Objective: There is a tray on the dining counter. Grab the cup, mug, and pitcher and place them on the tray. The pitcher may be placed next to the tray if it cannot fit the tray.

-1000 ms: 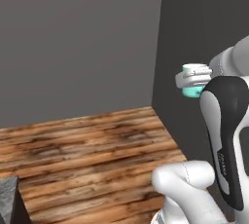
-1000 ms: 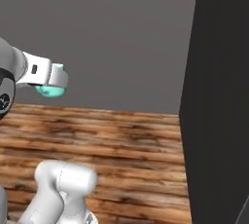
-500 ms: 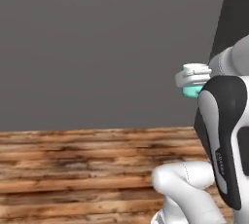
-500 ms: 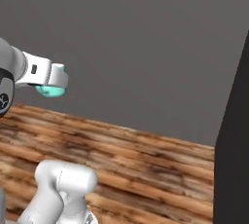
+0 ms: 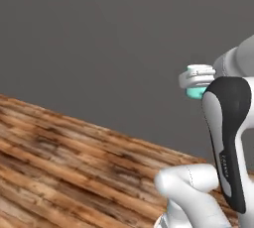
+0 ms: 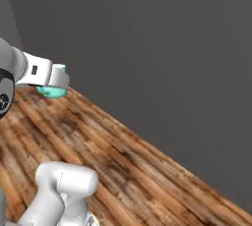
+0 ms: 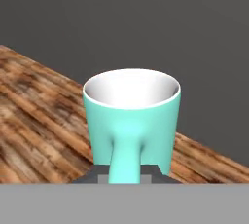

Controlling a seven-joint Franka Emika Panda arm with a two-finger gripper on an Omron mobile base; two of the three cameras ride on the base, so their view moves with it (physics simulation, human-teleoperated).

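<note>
A teal mug (image 7: 131, 121) with a white inside hangs upright in the air, its handle toward the camera in the hand view. My gripper (image 7: 127, 173) is shut on that handle, with a dark fingertip on each side of it. In the left base view the mug (image 5: 196, 92) peeks out under the white hand of the gripper (image 5: 197, 77) at the right, high above the floor. The right base view has the mug (image 6: 51, 92) below the gripper (image 6: 55, 76) at the left. The tray, dining counter, cup and pitcher are out of view.
A wood-plank floor (image 5: 74, 162) runs below the arm, and the same floor (image 6: 147, 171) slants across the right base view. A plain dark grey wall (image 5: 99, 33) stands behind it. Part of my white arm with a black cover (image 5: 225, 142) rises at the right.
The whole scene has swung across both base views, so the base is turning; the dark upright panel has slid out of sight. The mug stays held in the same pose.
</note>
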